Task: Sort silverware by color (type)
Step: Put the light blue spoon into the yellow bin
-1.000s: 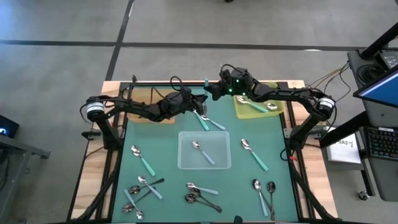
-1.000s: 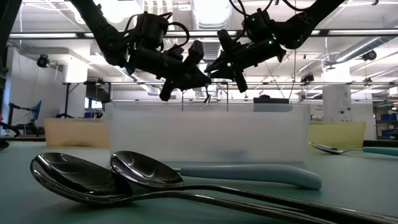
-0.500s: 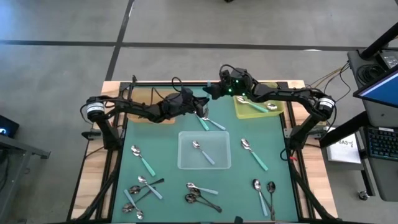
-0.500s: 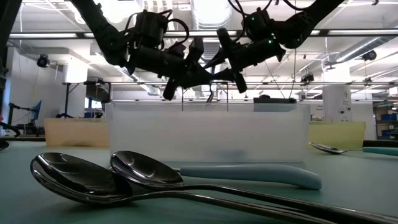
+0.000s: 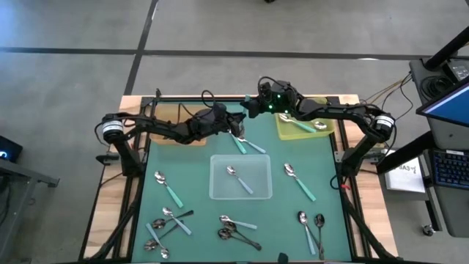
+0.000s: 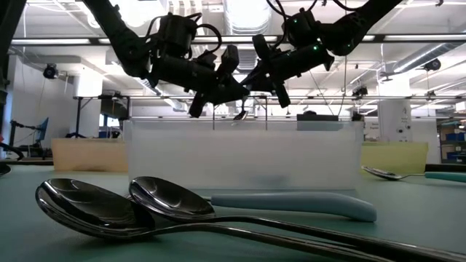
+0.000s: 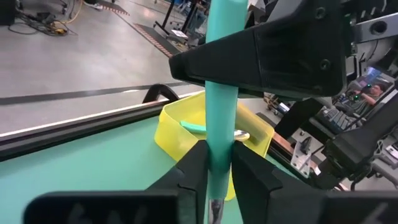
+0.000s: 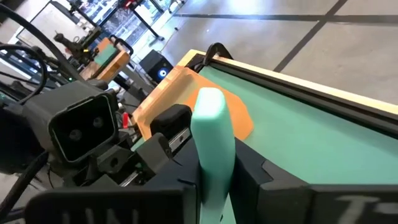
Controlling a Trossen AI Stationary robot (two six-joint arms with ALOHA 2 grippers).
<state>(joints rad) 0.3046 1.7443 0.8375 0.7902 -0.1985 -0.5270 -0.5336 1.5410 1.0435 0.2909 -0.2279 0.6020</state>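
A teal-handled spoon (image 7: pixel 219 118) is held in the air between both grippers, over the table's far middle. My left gripper (image 5: pixel 236 126) and my right gripper (image 5: pixel 248 110) meet there, each shut on the handle. In the low view the spoon's bowl (image 6: pixel 240 113) hangs below them, above the clear tray (image 6: pixel 240 156). Other spoons lie flat on the green mat: two teal-handled ones (image 5: pixel 245 144) under the grippers, one (image 5: pixel 238 178) in the clear tray, several along the near edge. My left gripper pinches the spoon's teal handle (image 7: pixel 217 155) between its two fingers (image 7: pixel 189 171), low on the handle. The spoon is lifted clear and stands roughly upright. My right gripper pinches the handle near its free upper end (image 8: pixel 210 118) between its two fingers (image 8: pixel 252 180), which lie across it, just above my left gripper's hold.
A brown tray (image 5: pixel 170 126) sits at the far left. A yellow-green tray (image 5: pixel 302 126) at the far right holds spoons. The clear tray (image 5: pixel 240 178) is in the middle. Spoon clusters lie near left (image 5: pixel 167 220), near middle (image 5: pixel 236 229) and near right (image 5: pixel 311 226).
The two grippers have stayed close together over the table's far middle. In the low view they are at almost the same places, and the right gripper's fingers have just closed on the spoon's handle. The spoon has stayed in the air.
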